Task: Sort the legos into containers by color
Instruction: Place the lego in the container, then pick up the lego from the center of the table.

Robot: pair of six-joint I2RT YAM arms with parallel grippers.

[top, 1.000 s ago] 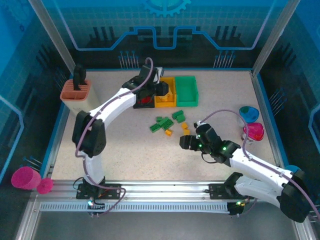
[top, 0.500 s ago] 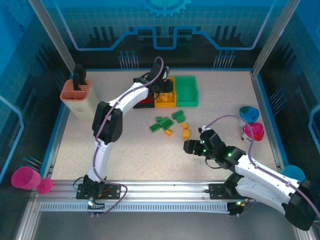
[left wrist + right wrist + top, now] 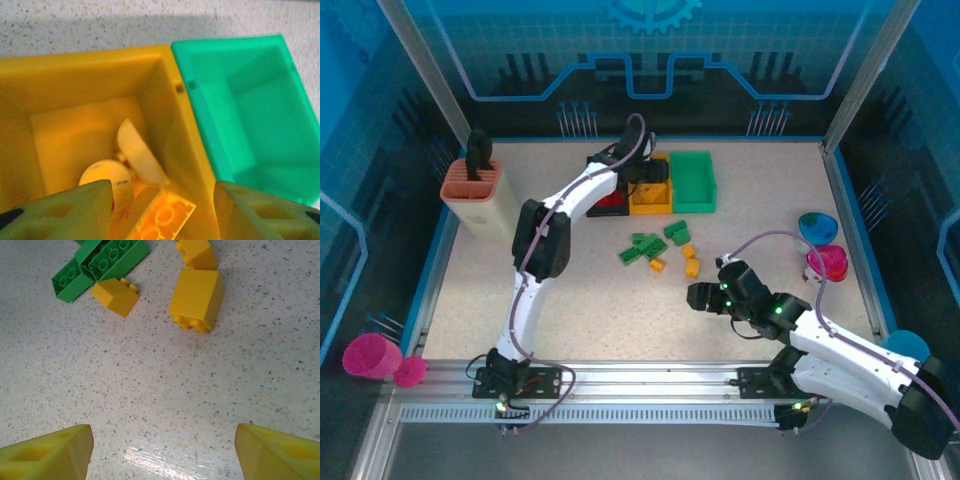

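Sorting station, both wrists. My left gripper (image 3: 161, 202) hangs over the yellow rectangular plastic bin (image 3: 75, 75), its jaws apart and gripping nothing. A yellow-orange plastic toy brick (image 3: 161, 222) lies free between them inside that bin, touching neither finger. The brick's round-patterned face is turned up toward my wrist. Its long axis runs on a slant across the jaw gap, rising toward the right finger. Beyond the jaws, deeper in the same bin, sit 2 pale rounded pieces (image 3: 142, 155) that I cannot identify. The green rectangular plastic bin (image 3: 250, 100) stands touching the yellow one, off past my right finger. My right gripper (image 3: 165, 440) rests low over the speckled table (image 3: 150, 380), its jaws wide apart with nothing between them. Ahead of them and slightly toward the right finger lies a large yellow plastic block (image 3: 196, 299), on its side. Its studs point back toward me and its long axis runs roughly away from the jaws. A small yellow wedge-like brick (image 3: 116, 296) lies ahead toward the left finger, and several green bricks (image 3: 100, 265) are clustered beyond it. I judge these bricks light, rigid and smooth, so likely slippery. The 2 flat parallel side faces look like the best hold, not the studs or a corner.
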